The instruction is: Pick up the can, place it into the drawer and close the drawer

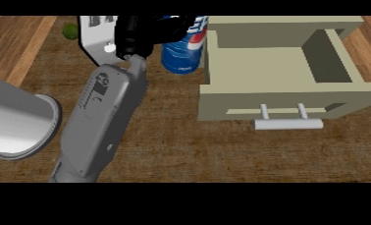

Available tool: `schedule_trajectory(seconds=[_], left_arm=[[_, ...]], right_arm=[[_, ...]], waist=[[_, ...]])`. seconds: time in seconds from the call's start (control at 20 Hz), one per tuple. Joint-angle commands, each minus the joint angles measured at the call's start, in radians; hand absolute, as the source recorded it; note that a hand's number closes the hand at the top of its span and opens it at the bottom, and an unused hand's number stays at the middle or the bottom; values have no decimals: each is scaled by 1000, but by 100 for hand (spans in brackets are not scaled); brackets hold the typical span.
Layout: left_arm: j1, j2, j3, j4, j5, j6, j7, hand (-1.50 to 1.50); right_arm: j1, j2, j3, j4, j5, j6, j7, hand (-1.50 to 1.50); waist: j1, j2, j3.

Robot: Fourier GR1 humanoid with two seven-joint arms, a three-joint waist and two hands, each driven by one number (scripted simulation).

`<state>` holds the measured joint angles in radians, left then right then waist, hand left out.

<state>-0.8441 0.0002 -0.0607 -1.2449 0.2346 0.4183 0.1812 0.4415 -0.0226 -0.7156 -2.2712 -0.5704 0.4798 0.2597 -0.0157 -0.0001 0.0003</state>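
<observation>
Can (182, 47) half hidden behind robot hand (142, 33), beside open drawer (279, 69).

We see blue can (182, 52) with red-and-white logo, standing far on wooden counter, just left of drawer (279, 79), tilted slightly; its upper left part hidden behind black hand. Beige drawer stands pulled open toward near side, right of can, interior bare. We see pale bar handle (288, 124) on two posts on its near front panel.
</observation>
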Motion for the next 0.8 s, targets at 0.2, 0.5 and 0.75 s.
schedule_trajectory(seconds=[0.2, 0.5, 0.75], left_arm=[[-182, 0, -82, 164, 75, 117, -37, 150], [-359, 0, -52, 341, 118, 142, -44, 150], [-390, 0, -129, 419, 197, 156, -101, 150]], right_arm=[[-29, 20, 7, -18, 13, -2, 27, -150], [7, 14, 0, 10, 9, 28, -21, -150], [-70, -43, 3, 20, -5, -37, 22, -150]], waist=[[-6, 3, 0], [-18, 4, 1], [-16, 4, 0]])
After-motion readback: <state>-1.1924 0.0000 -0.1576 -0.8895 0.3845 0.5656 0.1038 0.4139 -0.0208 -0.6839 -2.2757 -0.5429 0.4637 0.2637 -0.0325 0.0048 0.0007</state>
